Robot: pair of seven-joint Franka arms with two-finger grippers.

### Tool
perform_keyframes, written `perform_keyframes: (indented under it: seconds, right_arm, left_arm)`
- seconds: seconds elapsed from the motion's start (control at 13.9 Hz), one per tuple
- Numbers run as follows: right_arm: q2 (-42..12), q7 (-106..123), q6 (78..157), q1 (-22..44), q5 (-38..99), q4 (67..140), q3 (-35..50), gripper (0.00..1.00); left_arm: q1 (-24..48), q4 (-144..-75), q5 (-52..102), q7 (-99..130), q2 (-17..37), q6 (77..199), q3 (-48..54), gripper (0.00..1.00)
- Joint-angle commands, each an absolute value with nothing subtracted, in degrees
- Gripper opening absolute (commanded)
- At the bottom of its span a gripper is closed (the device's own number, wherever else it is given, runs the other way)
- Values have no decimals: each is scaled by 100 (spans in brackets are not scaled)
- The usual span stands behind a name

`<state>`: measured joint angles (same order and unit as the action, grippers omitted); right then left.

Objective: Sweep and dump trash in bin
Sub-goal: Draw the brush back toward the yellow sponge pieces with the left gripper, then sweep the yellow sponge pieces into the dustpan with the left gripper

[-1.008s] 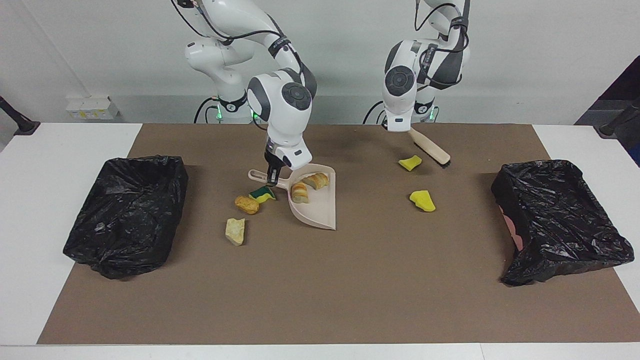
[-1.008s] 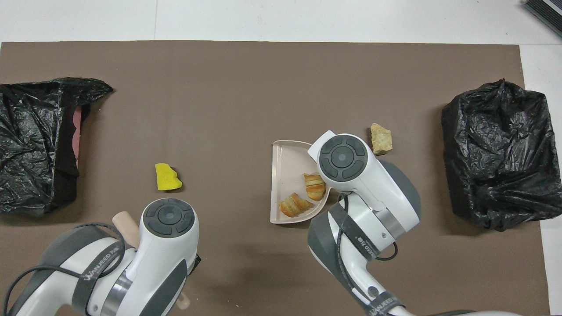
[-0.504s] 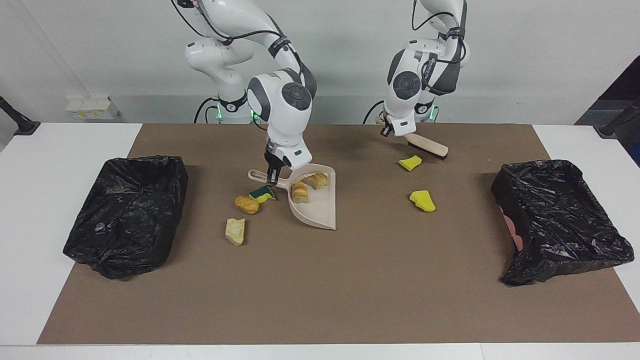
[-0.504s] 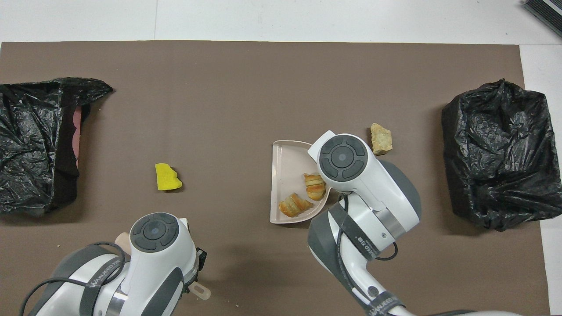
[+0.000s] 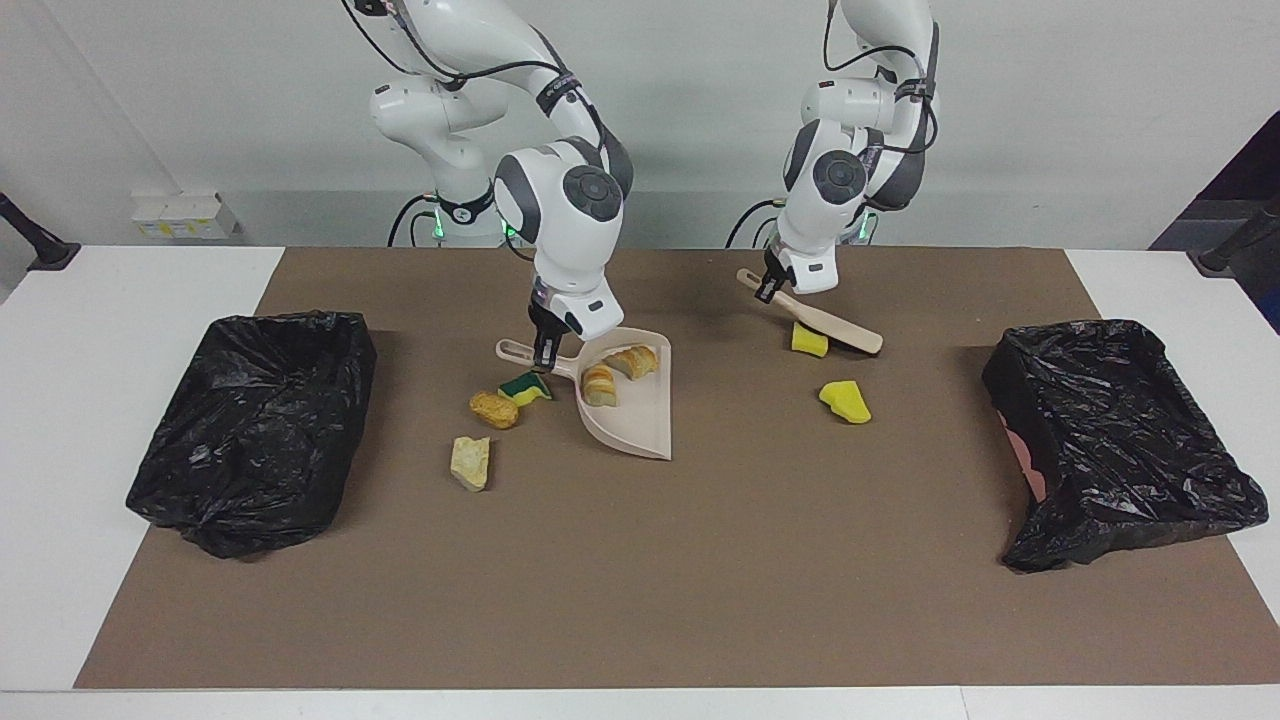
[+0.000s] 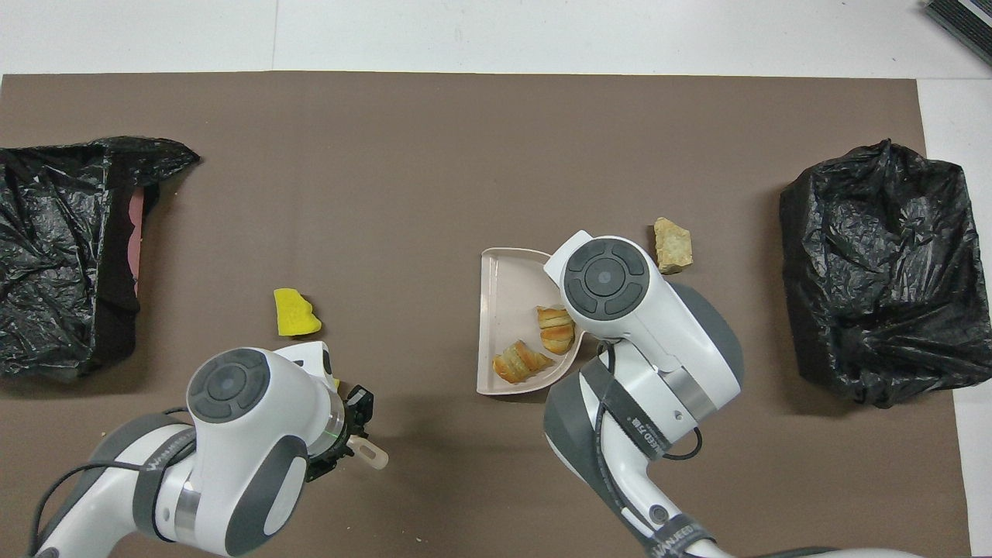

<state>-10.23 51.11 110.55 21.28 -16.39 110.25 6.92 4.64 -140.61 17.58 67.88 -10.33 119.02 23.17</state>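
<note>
Seven light, soft scraps, two (image 5: pixel 617 374) already in the dustpan (image 5: pixel 645 420): swept, not pinched; left gripper (image 5: pixel 768 288) clenched on brush (image 5: pixel 815 318) at two o'clock, right gripper (image 5: pixel 544 352) on dustpan handle.

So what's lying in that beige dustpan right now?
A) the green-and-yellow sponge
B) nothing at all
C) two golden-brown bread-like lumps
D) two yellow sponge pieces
C: two golden-brown bread-like lumps lie in the dustpan, while the green-and-yellow sponge sits on the mat beside its handle and both yellow sponge pieces lie toward the left arm's end.
</note>
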Motion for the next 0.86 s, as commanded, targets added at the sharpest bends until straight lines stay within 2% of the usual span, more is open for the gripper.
perform_keyframes:
  seconds: [0.0,0.43,0.79]
  right_arm:
    - [-976,4896,11215,2057,-1784,11145,729,0]
    - [-976,4896,11215,2048,-1784,11145,729,0]
    - [-984,4913,11303,2039,-1714,11153,738,0]
  left_arm:
    - [378,-13869,1854,5569,-747,12277,2206,0]
    - [553,-13799,1767,2403,-712,12313,2311,0]
    - [1089,-13606,1758,1784,-625,12726,2417,0]
